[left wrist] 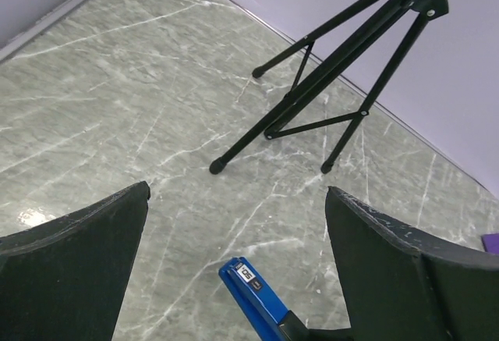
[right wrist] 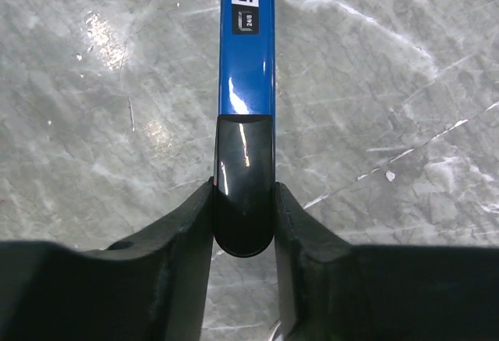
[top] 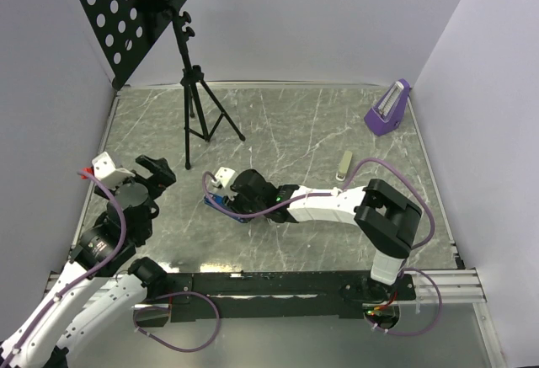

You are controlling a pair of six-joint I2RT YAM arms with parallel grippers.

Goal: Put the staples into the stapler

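Currently noted, largest item first.

Grey marbled table (top: pixel 320 124), walled on three sides. Black music stand (top: pixel 189 90) at far left, on a tripod, perforated desk tilted.

Right arm (top: pixel 337 204): elbow folded up near the right side, forearm laid low and stretched leftward to table centre. Left arm (top: pixel 109 233): rising from the near left corner, wrist aimed toward the far side and slightly right.

Purple metronome (top: pixel 389 109) in the far right corner, well apart from both arms.

Right gripper (right wrist: pixel 243 200) at table centre, clamped on the stapler (right wrist: pixel 246 52). Fingers (right wrist: pixel 187 232) pressed against both sides of the glossy black rear cap; blue body running straight out ahead of the wrist camera, "50" label at its far end. Stapler lying flat on the table, long axis in line with the gripper.

Left gripper (left wrist: pixel 234 263) spread wide, holding nothing, hovering above the table to the left of the stapler. Blue nose of the stapler low in the left wrist view, between the two dark fingers but touching neither.

Staples box (top: pixel 344 164): small pale piece on the table just beyond the right forearm, near the elbow. Well apart from the right gripper, farther yet from the left. Print too small to read.
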